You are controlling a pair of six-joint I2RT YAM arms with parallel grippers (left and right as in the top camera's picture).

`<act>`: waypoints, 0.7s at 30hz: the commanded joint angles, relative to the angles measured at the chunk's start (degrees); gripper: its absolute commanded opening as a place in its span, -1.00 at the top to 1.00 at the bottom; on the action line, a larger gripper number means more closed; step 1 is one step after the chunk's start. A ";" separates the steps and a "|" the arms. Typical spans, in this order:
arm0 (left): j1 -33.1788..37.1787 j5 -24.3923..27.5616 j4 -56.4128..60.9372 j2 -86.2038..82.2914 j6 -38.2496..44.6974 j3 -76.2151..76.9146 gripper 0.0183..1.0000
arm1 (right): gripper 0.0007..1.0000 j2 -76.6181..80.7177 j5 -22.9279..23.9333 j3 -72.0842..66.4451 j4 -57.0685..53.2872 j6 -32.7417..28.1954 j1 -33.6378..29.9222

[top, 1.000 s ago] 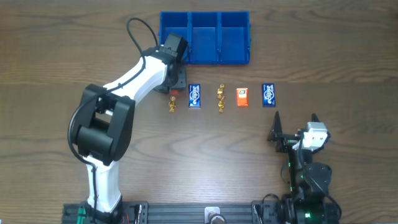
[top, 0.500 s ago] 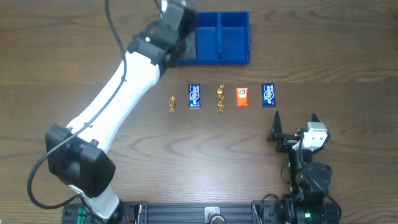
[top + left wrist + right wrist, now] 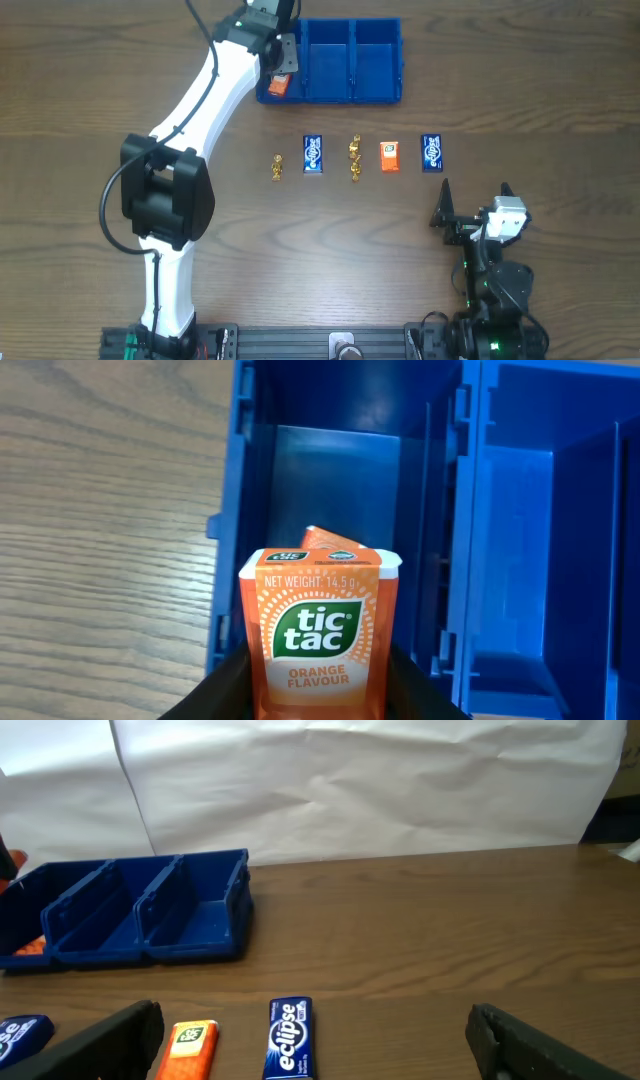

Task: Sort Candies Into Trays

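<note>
My left gripper [image 3: 282,76] is shut on an orange candy box [image 3: 320,628], held upright over the left compartment of the blue three-part tray [image 3: 352,97]. The corner of another orange box [image 3: 335,544] shows behind it inside that compartment. On the table below the tray lies a row: a gold candy [image 3: 278,167], a blue pack [image 3: 313,154], two gold candies [image 3: 355,160], an orange box [image 3: 389,156] and a second blue pack [image 3: 432,152]. My right gripper [image 3: 475,188] stands open below the row's right end, holding nothing.
The tray's middle [image 3: 545,540] and right compartments look bare. In the right wrist view a white sheet [image 3: 380,790] hangs behind the table's far edge. Bare wood lies left of the row and around the right arm.
The left arm has lifted an orange box from between the tray and the left end of the row and carried it up to the tray's left compartment. The right arm has not moved.
</note>
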 commanded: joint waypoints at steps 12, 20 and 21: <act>-0.02 0.85 0.22 0.17 0.02 0.85 -1.00 | -1.00 -0.39 0.11 -0.11 -0.35 -0.31 -0.13; -7.06 2.01 -6.32 -1.33 -3.10 9.53 -1.00 | -1.00 -0.39 0.11 -0.11 -0.35 -0.31 -0.13; -9.11 1.22 -7.52 -1.33 -4.35 11.15 -1.00 | -1.00 -0.39 0.11 -0.11 -0.35 -0.31 -0.13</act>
